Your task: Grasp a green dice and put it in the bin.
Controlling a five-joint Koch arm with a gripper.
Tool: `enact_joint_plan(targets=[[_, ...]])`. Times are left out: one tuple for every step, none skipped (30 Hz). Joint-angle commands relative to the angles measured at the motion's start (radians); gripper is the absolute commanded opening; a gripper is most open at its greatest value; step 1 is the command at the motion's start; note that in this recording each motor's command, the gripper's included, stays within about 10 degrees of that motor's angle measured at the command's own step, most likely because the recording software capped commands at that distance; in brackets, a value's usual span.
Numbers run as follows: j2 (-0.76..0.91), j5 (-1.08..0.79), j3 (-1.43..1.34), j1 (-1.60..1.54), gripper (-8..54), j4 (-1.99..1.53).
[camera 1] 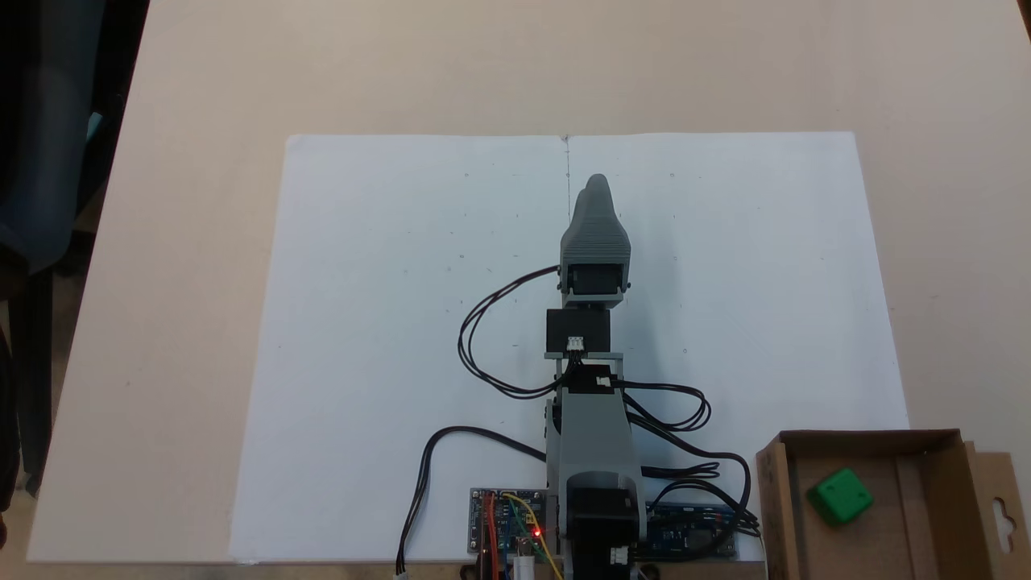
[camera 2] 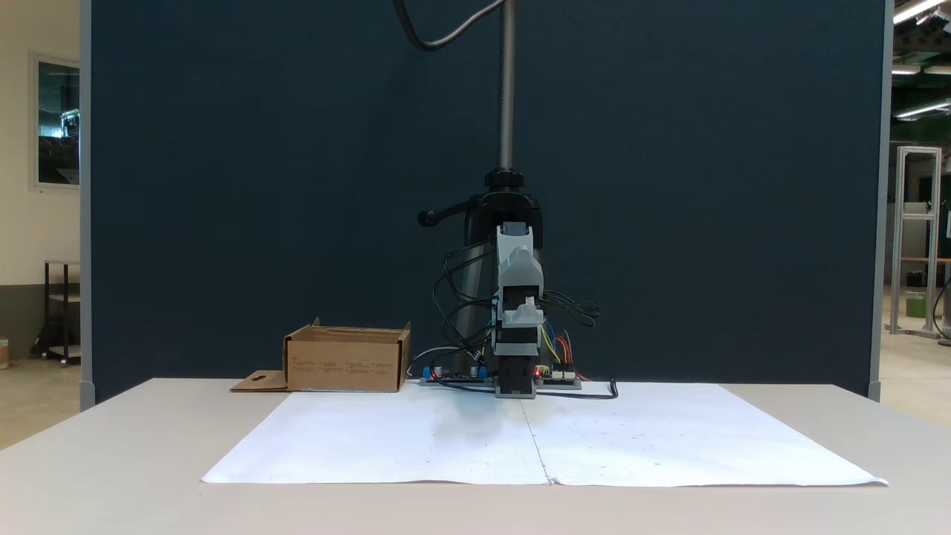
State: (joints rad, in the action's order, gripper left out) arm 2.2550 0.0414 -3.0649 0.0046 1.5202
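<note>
White paper covers the desk [camera 1: 185, 242]; the green dice [camera 1: 840, 496] already lies in the bin [camera 1: 934, 515], well behind the claw [camera 1: 597, 187], which seems shut and empty. Best rest now.

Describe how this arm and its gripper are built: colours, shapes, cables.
The arm is made of light grey printed links with ribbed layer lines, joined by boxy black servos with small white connectors. Thin black cables loop between the joints. The gripper is grey and tapers to a rounded tip. At the base sit circuit boards with a lit red LED and coloured wires.
</note>
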Motion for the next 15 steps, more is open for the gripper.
enact_joint_plan(targets=[[0.117, -0.069, -0.061, 0.008, 42.7, 0.101], [0.117, -0.069, -0.061, 0.008, 43.2, 0.101], [0.117, -0.069, -0.061, 0.008, 43.8, 0.101], [0.117, -0.069, -0.061, 0.008, 44.4, 0.101], [0.117, -0.069, -0.061, 0.011, 44.8, 0.1], [0.117, -0.069, -0.061, 0.014, 44.9, 0.097], [0.115, -0.067, -0.061, 0.015, 44.9, 0.095], [0.115, -0.067, -0.061, 0.015, 45.0, 0.095], [0.115, -0.067, -0.061, 0.017, 45.0, 0.095], [0.115, -0.067, -0.061, 0.018, 45.0, 0.095], [0.115, -0.066, -0.061, 0.018, 45.0, 0.095], [0.115, -0.063, -0.061, 0.017, 45.1, 0.098], [0.115, -0.061, -0.061, 0.017, 45.0, 0.098], [0.115, -0.061, -0.061, 0.015, 45.0, 0.098], [0.115, -0.061, -0.061, 0.012, 45.0, 0.098]])
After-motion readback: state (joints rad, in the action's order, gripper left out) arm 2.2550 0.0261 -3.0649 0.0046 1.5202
